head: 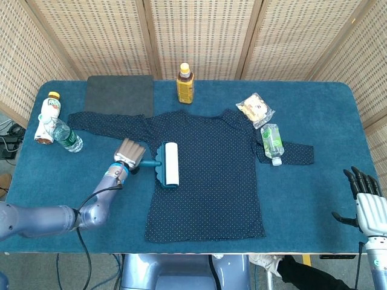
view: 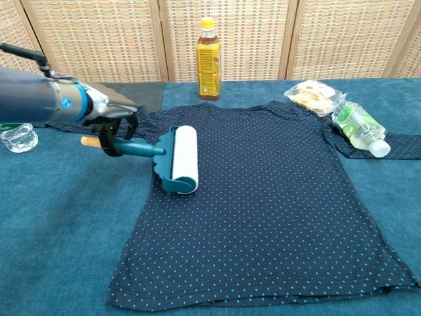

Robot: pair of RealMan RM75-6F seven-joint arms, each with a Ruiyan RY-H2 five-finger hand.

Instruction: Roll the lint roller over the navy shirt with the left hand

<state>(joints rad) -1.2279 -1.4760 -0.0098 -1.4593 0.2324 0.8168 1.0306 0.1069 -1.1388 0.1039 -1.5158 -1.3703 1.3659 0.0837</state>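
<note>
The navy dotted shirt (head: 208,175) (view: 263,197) lies flat in the middle of the blue table. A lint roller (head: 169,164) (view: 181,158), white drum in a teal frame, rests on the shirt's left side. My left hand (head: 129,154) (view: 108,118) grips its teal handle just off the shirt's left edge, fingers wrapped round it. My right hand (head: 364,202) hovers over the table's right front corner with fingers spread and nothing in it; the chest view does not show it.
An orange juice bottle (head: 185,83) (view: 208,59) stands behind the collar. A snack bag (head: 255,109) and a green bottle (head: 272,142) lie on the right sleeve side. Two bottles (head: 51,121) lie at far left, by a dark grey mat (head: 119,93).
</note>
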